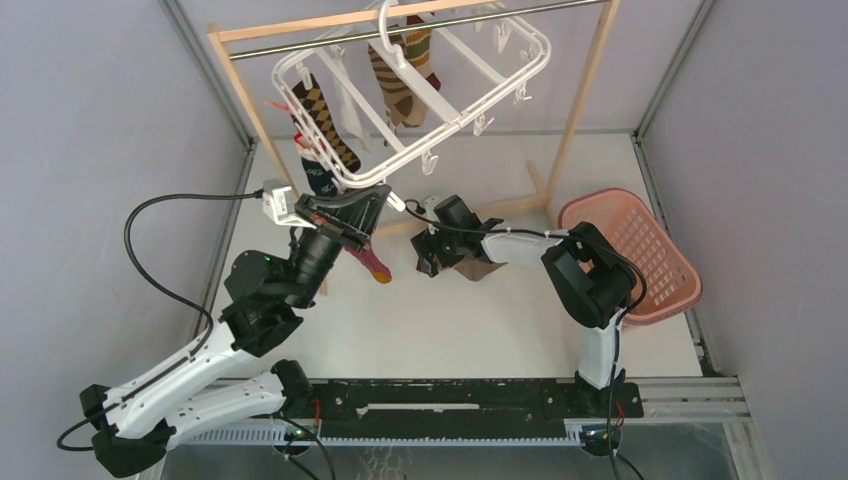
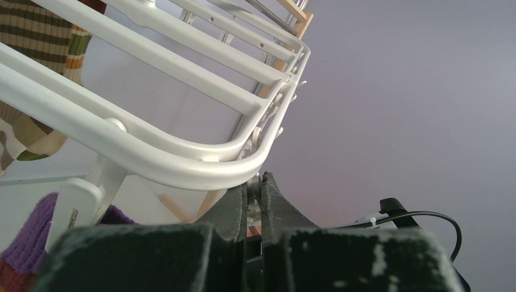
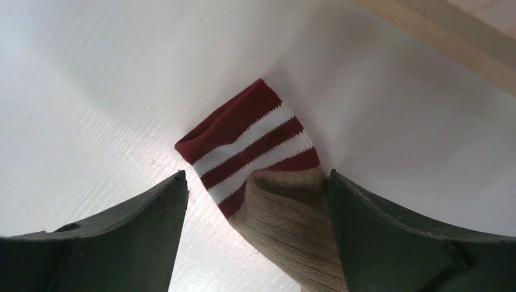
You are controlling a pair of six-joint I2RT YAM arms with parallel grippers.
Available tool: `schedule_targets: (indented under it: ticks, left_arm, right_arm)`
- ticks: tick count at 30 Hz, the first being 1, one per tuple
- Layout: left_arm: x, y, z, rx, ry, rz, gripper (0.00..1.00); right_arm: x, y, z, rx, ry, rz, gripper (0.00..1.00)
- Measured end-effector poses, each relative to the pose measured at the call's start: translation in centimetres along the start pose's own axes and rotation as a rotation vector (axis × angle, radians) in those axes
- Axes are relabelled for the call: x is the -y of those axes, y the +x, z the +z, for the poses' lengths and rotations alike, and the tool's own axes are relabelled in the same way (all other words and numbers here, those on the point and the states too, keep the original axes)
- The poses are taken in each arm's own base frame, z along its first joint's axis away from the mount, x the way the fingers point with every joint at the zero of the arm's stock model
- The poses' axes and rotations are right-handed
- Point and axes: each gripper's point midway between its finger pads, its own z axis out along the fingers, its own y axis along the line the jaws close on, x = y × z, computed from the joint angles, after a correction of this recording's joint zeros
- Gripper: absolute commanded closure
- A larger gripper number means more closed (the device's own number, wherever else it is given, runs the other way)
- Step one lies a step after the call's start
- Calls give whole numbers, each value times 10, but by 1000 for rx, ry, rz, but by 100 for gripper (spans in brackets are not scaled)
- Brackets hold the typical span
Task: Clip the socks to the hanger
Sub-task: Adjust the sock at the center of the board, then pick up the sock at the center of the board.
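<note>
Right gripper point(image 3: 255, 175) splayed over sock point(image 3: 243, 137); left gripper point(image 2: 254, 184) raised, closed beneath hanger point(image 2: 182, 165).

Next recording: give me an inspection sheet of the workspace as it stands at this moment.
Surface: white table, one tan sock with maroon-white cuff lying on it.
Job's things: white hanger hangs tilted from the wooden rack; argyle sock and striped sock clipped.
Clutter: pink basket at the table's right edge.
Grippers: left gripper shut at the hanger's corner; right gripper open astride the tan sock.
Cables: black cable looping beside the left arm.
Surroundings: grey walls.
</note>
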Motion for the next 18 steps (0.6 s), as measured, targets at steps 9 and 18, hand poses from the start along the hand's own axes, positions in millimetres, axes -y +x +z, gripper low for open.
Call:
schedule_targets:
  ticks: [9, 18]
  left_arm:
    - [0, 0, 0, -1, -1, 0, 100]
    - [-1, 0, 0, 1, -2, 3, 100]
  right_arm:
    - [-3, 3, 4, -15, 40, -59, 38]
    - [-6, 4, 4, -18, 165, -155, 56]
